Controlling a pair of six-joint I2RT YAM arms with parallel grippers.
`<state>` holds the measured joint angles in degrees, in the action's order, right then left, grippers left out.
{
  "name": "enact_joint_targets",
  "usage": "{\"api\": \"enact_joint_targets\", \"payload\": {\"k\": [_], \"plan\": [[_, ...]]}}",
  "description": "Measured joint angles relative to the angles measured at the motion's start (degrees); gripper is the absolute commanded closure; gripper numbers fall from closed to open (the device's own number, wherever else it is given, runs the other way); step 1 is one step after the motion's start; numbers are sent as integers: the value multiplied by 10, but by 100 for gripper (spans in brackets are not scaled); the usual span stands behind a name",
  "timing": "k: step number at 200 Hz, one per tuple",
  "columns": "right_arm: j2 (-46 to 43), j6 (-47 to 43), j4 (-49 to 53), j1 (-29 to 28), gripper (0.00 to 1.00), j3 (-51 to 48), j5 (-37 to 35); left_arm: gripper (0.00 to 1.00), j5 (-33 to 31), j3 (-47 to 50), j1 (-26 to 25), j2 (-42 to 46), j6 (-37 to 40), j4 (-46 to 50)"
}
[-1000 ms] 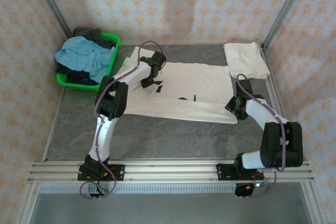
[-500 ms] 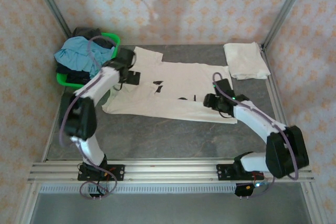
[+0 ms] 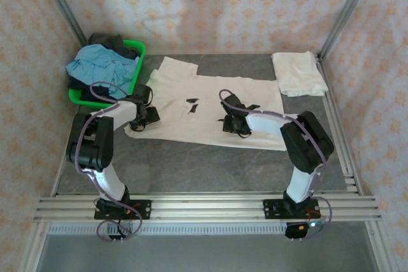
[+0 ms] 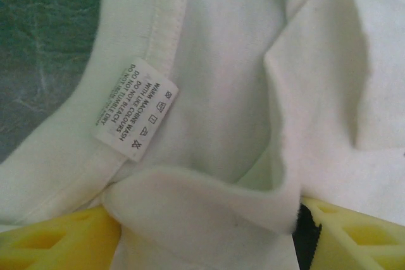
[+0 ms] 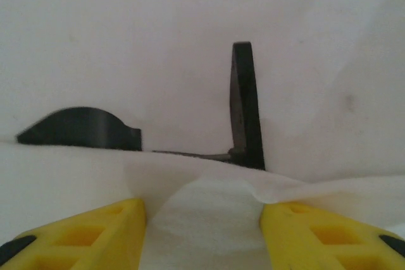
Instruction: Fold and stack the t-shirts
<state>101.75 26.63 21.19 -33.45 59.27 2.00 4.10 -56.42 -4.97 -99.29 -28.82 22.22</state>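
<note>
A cream t-shirt (image 3: 210, 103) with a black graphic (image 3: 191, 103) lies spread across the middle of the table. My left gripper (image 3: 148, 114) is at its near-left edge. In the left wrist view the left gripper (image 4: 205, 232) is part open around a thick fold of the t-shirt (image 4: 202, 210), just below the care label (image 4: 134, 110). My right gripper (image 3: 231, 119) is at the shirt's middle. In the right wrist view the right gripper (image 5: 202, 232) is part open over a raised ridge of the t-shirt (image 5: 202, 213), in front of the black graphic (image 5: 243, 102). A second cream t-shirt (image 3: 298, 73) lies folded at the back right.
A green basket (image 3: 137, 49) stands at the back left with a light blue garment (image 3: 102, 68) and a dark garment (image 3: 108, 41) in it. Metal frame posts and patterned walls close in the sides and back. Bare grey tabletop (image 3: 204, 170) lies between the shirt and the arm bases.
My left gripper has gone from the shirt's upper left to its near-left edge. My right gripper has gone from the shirt's near-right corner leftward to its middle.
</note>
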Motion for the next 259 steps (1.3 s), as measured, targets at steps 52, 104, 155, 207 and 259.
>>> {"api": "enact_joint_targets", "payload": {"k": [52, 104, 155, 207, 259], "plan": [[-87, 54, -2, 7, 46, -106, -18, 31, 42, 116, 1, 102, -41, -26], [-142, 45, 69, 8, 44, -126, -38, 25, 37, 164, -3, 193, -58, 28], [-143, 12, 84, 8, 44, -51, -64, 28, -18, 70, -96, 197, -53, 78], [-139, 5, 82, 8, 44, -47, -67, 49, 6, 34, -97, 76, -52, 50], [-132, 5, 73, 8, 44, -48, -67, 59, 18, -15, -97, 12, -52, 28]]}}
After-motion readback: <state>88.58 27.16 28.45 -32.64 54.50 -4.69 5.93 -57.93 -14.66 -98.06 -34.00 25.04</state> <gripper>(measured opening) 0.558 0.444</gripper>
